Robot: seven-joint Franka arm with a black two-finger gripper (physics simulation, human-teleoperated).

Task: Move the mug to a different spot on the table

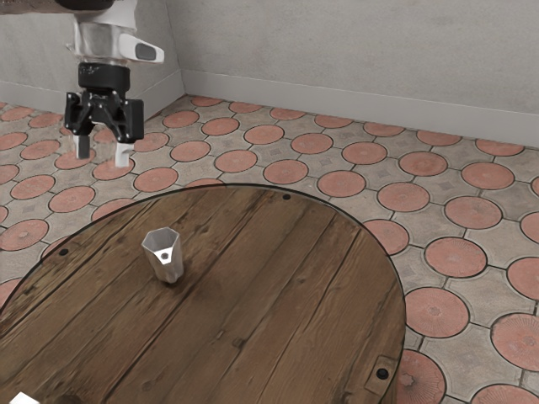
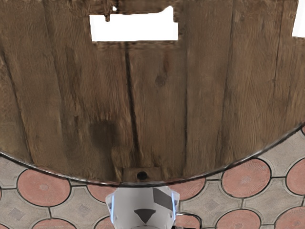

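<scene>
Mug (image 1: pixel 162 255): pale, faceted, upright, mouth open to the ceiling. It stands on the table (image 1: pixel 278 295), a round top of dark planks, on the half toward the exterior view's left and well in from the rim. Nothing is touching it.

Gripper (image 1: pixel 102 151): high above the table, near its rim on the exterior view's left, and well apart from the mug. The two fingers hang spread with only air between them, so the pincer is open and carrying nothing.

Wrist view looks down across the table (image 2: pixel 152 95) planks and over its curved rim to the tiles. There is a pale shape at the lower edge of that view (possibly the mug seen from above, I cannot say for sure).

Around the table: red tiled floor (image 1: pixel 404 168) and a grey wall (image 1: pixel 354 42) beyond it.

Progress, as I judge it: nothing done yet. The mug has not been grasped or lifted. Everything is left to do: travel over the mug, descend, close on it, carry it to a different patch of the table, set it down, release.
</scene>
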